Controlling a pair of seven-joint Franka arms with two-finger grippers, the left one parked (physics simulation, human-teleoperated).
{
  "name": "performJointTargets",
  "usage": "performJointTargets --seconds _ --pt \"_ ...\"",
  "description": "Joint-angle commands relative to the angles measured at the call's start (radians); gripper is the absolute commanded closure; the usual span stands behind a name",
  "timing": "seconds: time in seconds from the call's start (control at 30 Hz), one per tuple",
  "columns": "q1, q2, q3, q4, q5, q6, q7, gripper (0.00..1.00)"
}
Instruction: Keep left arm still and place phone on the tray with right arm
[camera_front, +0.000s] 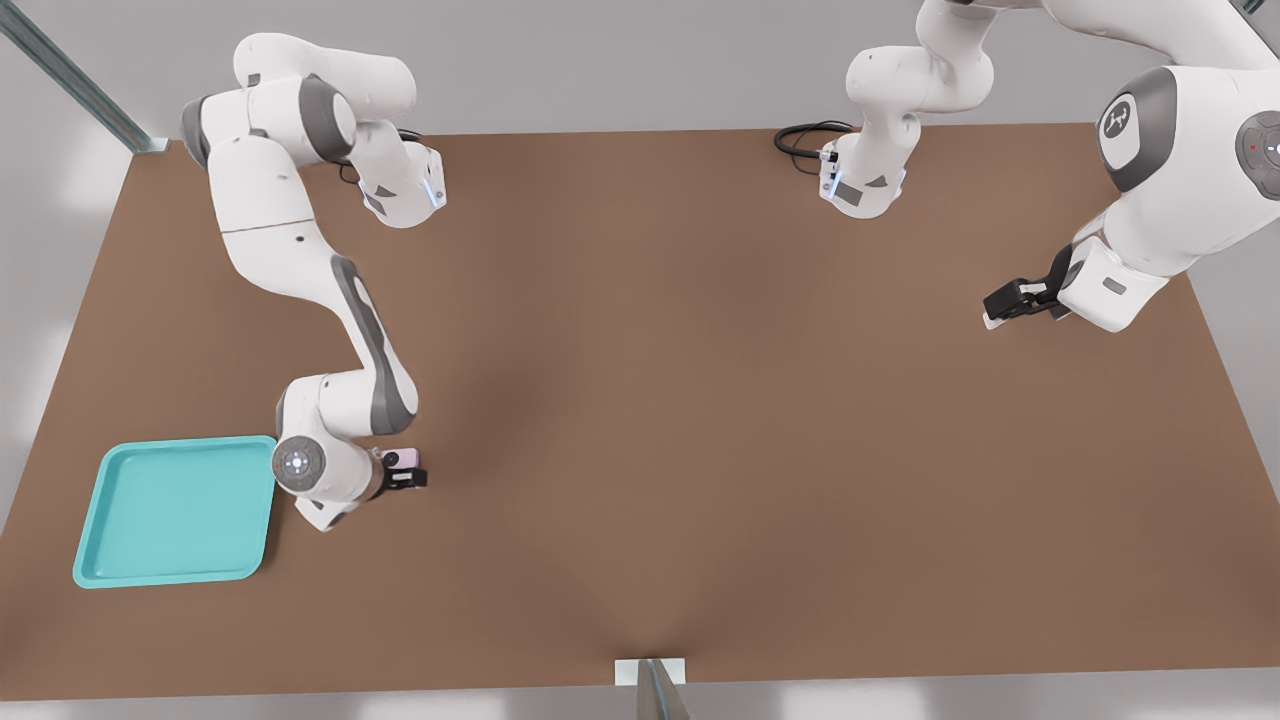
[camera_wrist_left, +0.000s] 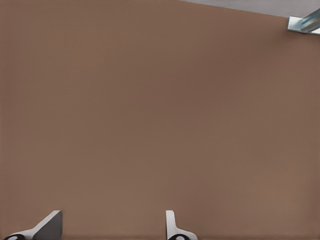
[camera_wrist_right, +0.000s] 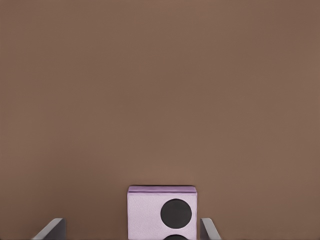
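The pale pink-lilac phone (camera_front: 401, 458) lies flat on the brown table, a short way to the front view's right of the turquoise tray (camera_front: 170, 512). The right arm reaches down from the back on the front view's left, and its black gripper (camera_front: 404, 472) sits low over the phone. In the right wrist view the phone (camera_wrist_right: 150, 215) shows one full black lens and the rim of a second. The gripper (camera_wrist_right: 132, 231) is open, with one finger on each side of the phone. One fingertip (camera_wrist_right: 209, 229) is close to the phone's edge; the other (camera_wrist_right: 54, 229) stands well apart.
The tray holds nothing and lies near the table's front corner on the front view's left. The wrist disc (camera_front: 298, 463) hangs just beside the tray's rim. A black cable (camera_front: 800, 138) lies at the back. A metal bracket (camera_front: 650, 675) marks the front edge.
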Motion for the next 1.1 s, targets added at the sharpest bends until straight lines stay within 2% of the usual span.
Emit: performJointTargets --seconds 0.0,0.03,0.33,0.6,1.07 --pt "-0.052 -0.02 0.052 -0.044 -0.008 0.113 -0.039 0.0" --pt "-0.047 -0.049 0.054 -0.11 -0.033 0.171 -0.039 0.0" --pt "-0.063 -0.057 0.052 -0.231 -0.1 0.291 -0.027 0.0" --pt "-0.07 -0.013 0.051 -0.23 -0.1 0.355 -0.027 0.0" --pt "-0.075 -0.008 0.052 -0.251 -0.1 0.357 -0.021 0.0"
